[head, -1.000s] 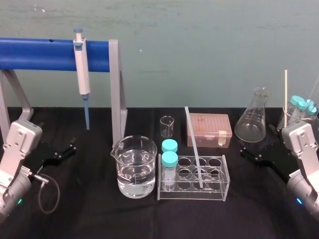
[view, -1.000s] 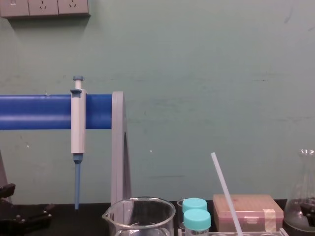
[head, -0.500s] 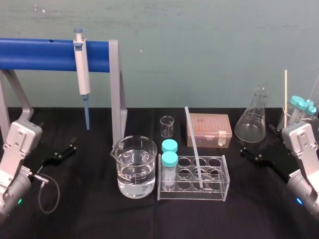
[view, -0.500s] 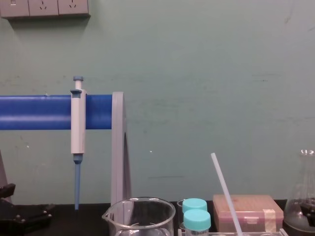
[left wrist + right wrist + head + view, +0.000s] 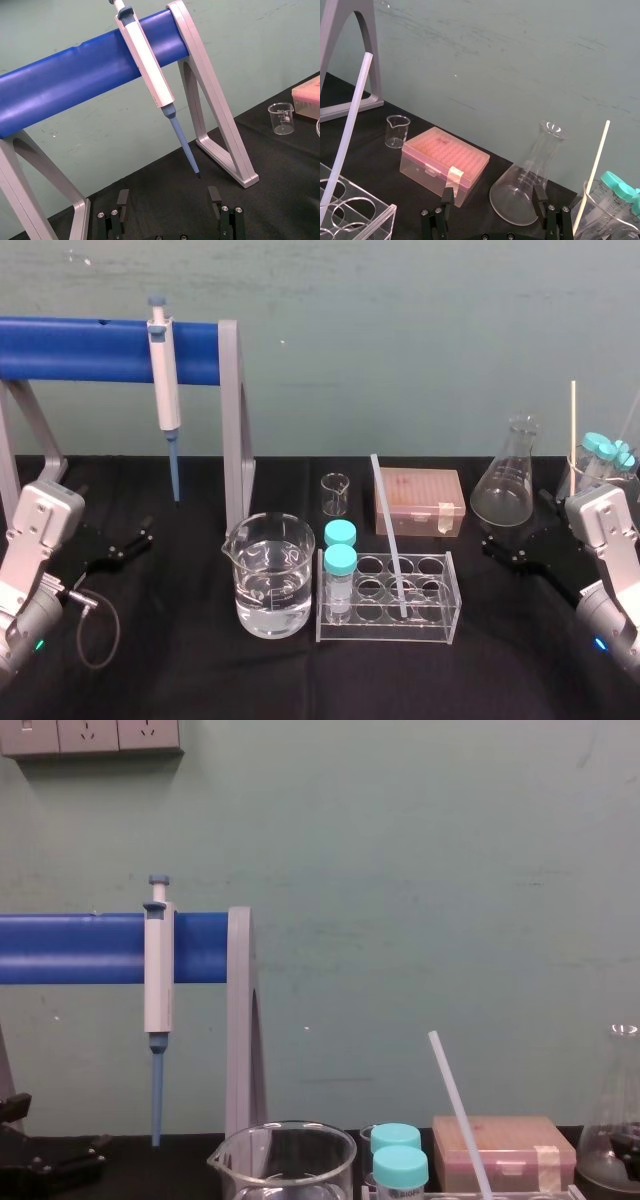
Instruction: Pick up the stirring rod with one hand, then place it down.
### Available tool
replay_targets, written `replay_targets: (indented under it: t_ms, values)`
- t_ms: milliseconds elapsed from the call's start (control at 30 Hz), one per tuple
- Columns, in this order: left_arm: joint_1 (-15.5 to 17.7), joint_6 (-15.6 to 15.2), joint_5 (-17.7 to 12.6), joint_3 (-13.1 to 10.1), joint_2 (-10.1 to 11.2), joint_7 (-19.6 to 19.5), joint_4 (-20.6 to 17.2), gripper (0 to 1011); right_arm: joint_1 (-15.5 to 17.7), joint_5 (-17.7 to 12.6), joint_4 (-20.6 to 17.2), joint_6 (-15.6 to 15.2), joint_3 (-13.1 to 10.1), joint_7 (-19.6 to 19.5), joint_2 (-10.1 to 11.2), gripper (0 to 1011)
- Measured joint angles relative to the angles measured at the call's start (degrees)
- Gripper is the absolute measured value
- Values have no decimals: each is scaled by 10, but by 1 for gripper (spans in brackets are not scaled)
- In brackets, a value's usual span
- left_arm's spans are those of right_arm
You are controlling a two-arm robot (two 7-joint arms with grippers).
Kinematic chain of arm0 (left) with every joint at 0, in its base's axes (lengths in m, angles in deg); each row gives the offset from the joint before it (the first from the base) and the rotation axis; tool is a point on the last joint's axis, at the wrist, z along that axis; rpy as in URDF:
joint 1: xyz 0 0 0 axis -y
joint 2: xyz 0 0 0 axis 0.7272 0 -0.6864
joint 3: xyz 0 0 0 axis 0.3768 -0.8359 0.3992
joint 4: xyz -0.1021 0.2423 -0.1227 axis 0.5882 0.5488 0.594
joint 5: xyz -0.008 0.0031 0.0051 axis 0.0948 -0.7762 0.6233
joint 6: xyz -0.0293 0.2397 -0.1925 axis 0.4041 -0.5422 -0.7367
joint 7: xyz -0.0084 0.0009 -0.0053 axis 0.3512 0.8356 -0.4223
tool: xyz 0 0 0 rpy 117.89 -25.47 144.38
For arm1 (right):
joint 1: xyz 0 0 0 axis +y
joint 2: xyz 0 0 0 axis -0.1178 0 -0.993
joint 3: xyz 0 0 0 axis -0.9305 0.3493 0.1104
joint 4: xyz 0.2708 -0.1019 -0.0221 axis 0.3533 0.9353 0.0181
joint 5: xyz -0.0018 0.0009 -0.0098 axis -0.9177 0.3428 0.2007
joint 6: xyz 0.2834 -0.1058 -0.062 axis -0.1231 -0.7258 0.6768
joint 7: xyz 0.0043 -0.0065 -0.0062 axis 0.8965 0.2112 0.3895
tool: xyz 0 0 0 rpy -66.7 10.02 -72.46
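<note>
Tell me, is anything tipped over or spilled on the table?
Nothing looks spilled or broken. The stirring rod leans at a slant in the clear tube rack instead of standing straight. The left gripper and right gripper sit open at the sides.

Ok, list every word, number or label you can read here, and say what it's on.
No text here can be read.
Small beaker: faint printed marks on the glass, too small to read.
</note>
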Motion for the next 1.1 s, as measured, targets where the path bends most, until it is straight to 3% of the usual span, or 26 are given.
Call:
replay_targets:
  t_ms: [700, 900, 1100]
  values:
    - [0, 0, 0, 0, 0, 0, 0, 1000, 0, -4, 0, -2, -4, 3, -1, 1003]
    - [0, 0, 0, 0, 0, 0, 0, 1000, -2, -70, -16, -25, -32, 57, -14, 1003]
    - [0, 0, 0, 0, 0, 0, 0, 1000, -23, -147, -42, -64, -49, 144, -26, 1003]
